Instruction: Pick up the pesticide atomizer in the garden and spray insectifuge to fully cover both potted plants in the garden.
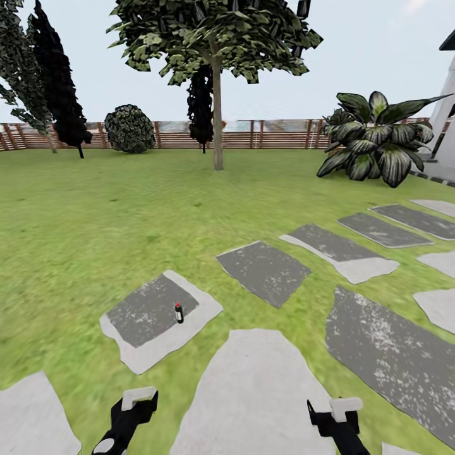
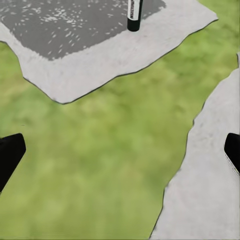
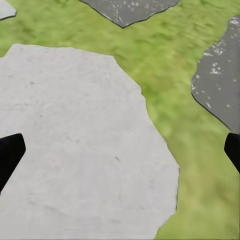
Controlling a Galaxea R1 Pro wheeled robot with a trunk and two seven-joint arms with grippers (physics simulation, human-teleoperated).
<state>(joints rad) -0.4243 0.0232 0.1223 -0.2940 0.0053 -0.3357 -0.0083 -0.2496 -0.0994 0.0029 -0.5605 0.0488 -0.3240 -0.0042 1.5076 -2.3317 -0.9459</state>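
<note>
The pesticide atomizer (image 1: 179,312) is a small dark bottle with a white label strip. It stands upright on a grey stepping stone (image 1: 151,316) in the garden lawn, ahead and slightly right of my left gripper (image 1: 140,400). In the left wrist view its lower part (image 2: 134,14) shows far beyond my open left gripper (image 2: 120,155), which hangs over grass. My right gripper (image 1: 341,409) is open too (image 3: 120,155) and empty above a pale stone slab (image 3: 75,150). The potted plants are out of view.
More stepping stones (image 1: 264,270) run away to the right across the lawn. A tree (image 1: 217,114), a round bush (image 1: 129,128) and a large broad-leaved plant (image 1: 376,142) stand before the brown slatted fence (image 1: 272,134) at the back.
</note>
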